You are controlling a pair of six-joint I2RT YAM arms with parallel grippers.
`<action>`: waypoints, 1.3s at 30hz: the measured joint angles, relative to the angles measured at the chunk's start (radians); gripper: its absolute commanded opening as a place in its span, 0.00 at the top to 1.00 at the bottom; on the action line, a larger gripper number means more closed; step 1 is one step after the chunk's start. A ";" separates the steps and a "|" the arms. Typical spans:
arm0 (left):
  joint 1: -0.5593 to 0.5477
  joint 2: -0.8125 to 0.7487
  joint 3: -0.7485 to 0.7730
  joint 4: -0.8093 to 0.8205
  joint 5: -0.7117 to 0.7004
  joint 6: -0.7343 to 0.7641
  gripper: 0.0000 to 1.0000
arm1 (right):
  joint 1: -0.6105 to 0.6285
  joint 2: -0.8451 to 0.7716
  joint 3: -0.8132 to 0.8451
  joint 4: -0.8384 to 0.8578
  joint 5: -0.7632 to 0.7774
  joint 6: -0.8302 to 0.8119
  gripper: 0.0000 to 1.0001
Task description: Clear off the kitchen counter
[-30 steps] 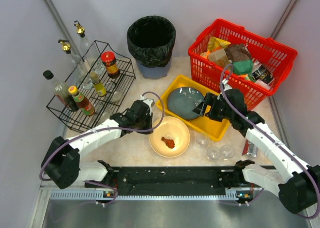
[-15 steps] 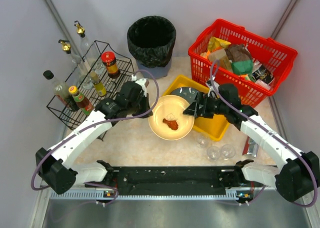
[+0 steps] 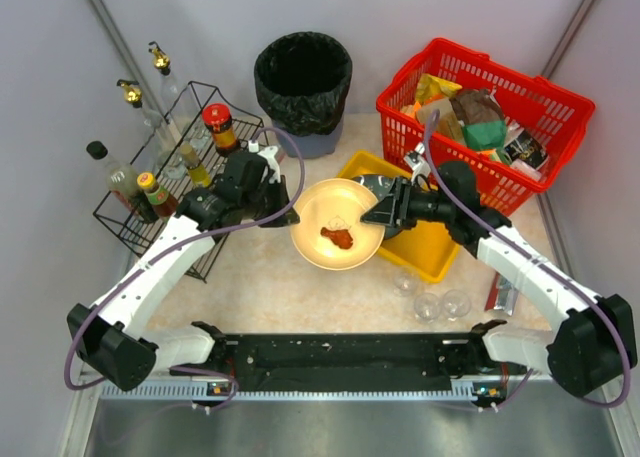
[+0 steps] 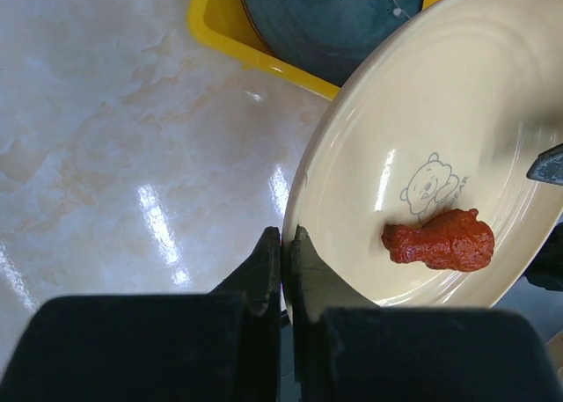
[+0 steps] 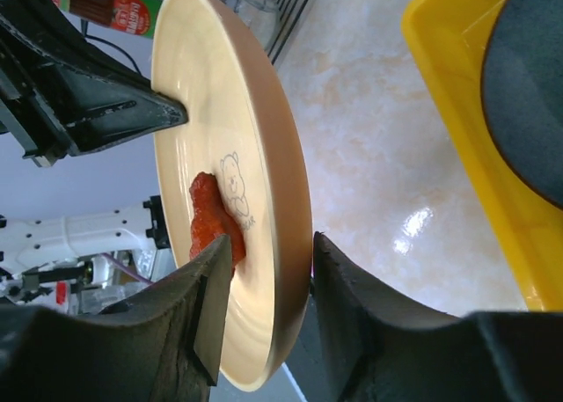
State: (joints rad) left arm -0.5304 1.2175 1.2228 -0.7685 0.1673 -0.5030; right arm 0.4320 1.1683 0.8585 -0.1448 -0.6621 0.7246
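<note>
Seen from above, the kitchen counter [image 3: 255,287] runs from the arms' bases to the back wall. A wire rack [image 3: 150,239], a black bin [image 3: 303,77], a red basket [image 3: 545,102] and a yellow tray [image 3: 425,249] are set on it. A cream plate [image 3: 318,209] is held above its middle, partly over the tray's corner, with a red piece of food [image 3: 336,237] on it. The plate's left rim is gripped by the left gripper [image 3: 278,199], and the right gripper [image 3: 378,209] is placed at the right rim.

In the left wrist view, the fingers [image 4: 262,266] are seen clamped together on the plate's thin edge. The counter lies below, and a dark blue plate [image 4: 334,15] rests in the tray.

In the right wrist view, the rim is straddled by two fingers [image 5: 339,296], one at the inner face beside the food and one at the underside. Whether they are pressing on it cannot be told.
</note>
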 measured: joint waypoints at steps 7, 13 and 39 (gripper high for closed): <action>0.018 0.000 0.002 0.002 0.047 0.000 1.00 | 0.000 0.038 0.000 0.052 -0.052 0.050 0.85; 0.034 -0.001 0.023 0.003 0.075 0.011 0.72 | -0.001 0.072 0.005 0.047 -0.036 0.071 1.00; 0.042 -0.491 0.090 0.007 -0.344 0.185 0.02 | -0.024 0.452 0.810 -0.126 0.155 0.254 1.00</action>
State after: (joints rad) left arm -0.4889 0.7261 1.3128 -0.7612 -0.1768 -0.3180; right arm 0.4076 1.6203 1.6688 -0.2710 -0.5072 0.9787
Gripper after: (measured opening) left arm 0.985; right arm 0.141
